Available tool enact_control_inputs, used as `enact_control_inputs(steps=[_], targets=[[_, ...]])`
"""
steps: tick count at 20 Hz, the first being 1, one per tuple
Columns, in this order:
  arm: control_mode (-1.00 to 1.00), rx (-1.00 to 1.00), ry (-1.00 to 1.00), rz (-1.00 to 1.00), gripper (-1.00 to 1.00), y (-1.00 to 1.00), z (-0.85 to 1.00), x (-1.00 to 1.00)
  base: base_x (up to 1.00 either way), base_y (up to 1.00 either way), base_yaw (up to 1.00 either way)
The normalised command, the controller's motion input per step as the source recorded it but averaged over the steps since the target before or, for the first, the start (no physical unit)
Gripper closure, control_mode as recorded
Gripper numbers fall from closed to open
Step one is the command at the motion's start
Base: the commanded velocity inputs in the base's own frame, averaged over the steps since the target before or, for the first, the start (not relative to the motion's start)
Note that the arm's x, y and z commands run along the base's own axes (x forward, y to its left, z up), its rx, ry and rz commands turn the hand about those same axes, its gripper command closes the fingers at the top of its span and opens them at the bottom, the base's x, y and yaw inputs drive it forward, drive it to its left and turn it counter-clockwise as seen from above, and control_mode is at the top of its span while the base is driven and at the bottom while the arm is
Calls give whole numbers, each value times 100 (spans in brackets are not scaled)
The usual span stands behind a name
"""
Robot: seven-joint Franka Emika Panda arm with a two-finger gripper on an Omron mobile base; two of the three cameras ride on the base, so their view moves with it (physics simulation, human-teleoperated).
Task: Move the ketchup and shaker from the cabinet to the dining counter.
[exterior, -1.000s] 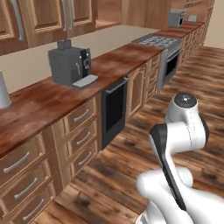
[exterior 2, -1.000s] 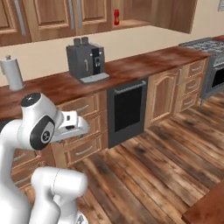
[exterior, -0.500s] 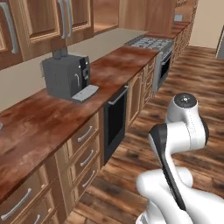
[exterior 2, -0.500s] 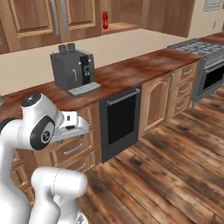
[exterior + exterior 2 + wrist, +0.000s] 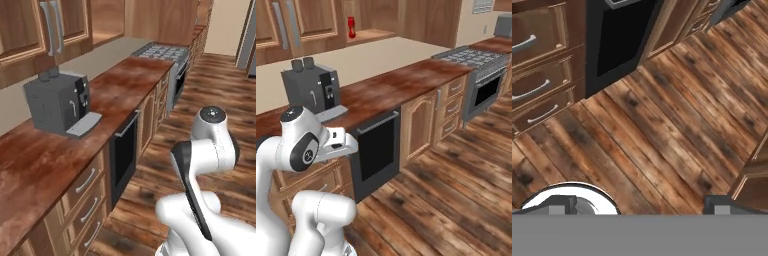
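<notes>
Though shelved, ketchup [image 5: 351, 27] small, blurry

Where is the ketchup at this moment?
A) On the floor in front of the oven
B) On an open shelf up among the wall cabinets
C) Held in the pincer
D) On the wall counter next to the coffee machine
B: in the right base view the ketchup stands upright on an open shelf among the wall cabinets, above and behind the coffee machine, not on the counter.
</notes>
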Motion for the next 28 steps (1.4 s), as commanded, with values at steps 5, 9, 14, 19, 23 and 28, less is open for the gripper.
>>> enact_control_inputs(steps=[5, 9, 14, 19, 23, 28], targets=[[100, 0, 0, 0, -100, 0, 0, 0, 89, -19, 14], [100, 0, 0, 0, -100, 0, 0, 0, 75, -18, 35], [100, 0, 0, 0, -100, 0, 0, 0, 73, -19, 36], [100, 0, 0, 0, -100, 0, 0, 0, 68, -24, 36], [100, 0, 0, 0, -100, 0, 0, 0, 53, -31, 40], [100, 0, 0, 0, -100, 0, 0, 0, 35, -38, 39]])
